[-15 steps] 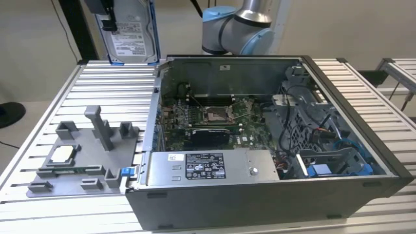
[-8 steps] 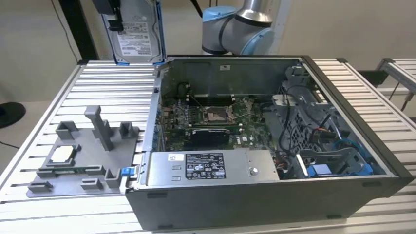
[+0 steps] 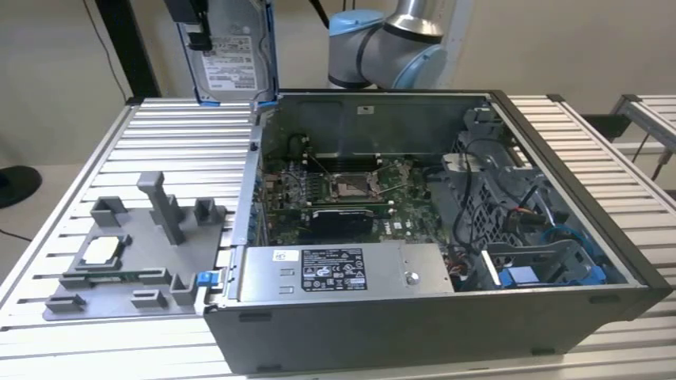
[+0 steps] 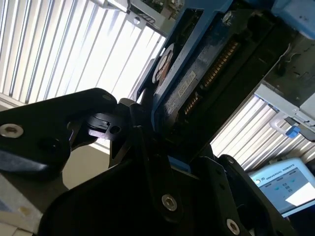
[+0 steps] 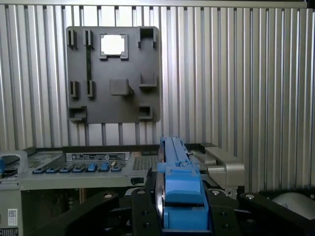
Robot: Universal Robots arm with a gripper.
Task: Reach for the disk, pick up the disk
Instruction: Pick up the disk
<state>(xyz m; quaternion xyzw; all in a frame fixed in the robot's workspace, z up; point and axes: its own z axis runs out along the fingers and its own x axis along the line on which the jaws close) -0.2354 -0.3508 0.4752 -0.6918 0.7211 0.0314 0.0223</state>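
The disk (image 3: 234, 59), a silver-grey hard drive with a white label and a blue carrier frame, hangs upright in the air above the back left corner of the open computer case. My gripper (image 3: 199, 30) is shut on its upper end. In the first wrist view the blue carrier edge of the disk (image 5: 179, 189) sticks out between my black fingers (image 5: 142, 214), with the gripper (image 5: 181, 219) closed around it. The second wrist view shows the disk (image 4: 197, 69) edge-on, with its connector and blue frame clamped in the gripper (image 4: 157, 142).
The open computer case (image 3: 423, 317) takes up the middle and right of the slatted table, with a labelled power-supply box (image 3: 338, 273) at its front. A grey fixture plate (image 3: 127, 261) holding a small square chip (image 3: 100, 249) lies at the exterior view's left. The arm's base (image 3: 385, 47) stands behind the case.
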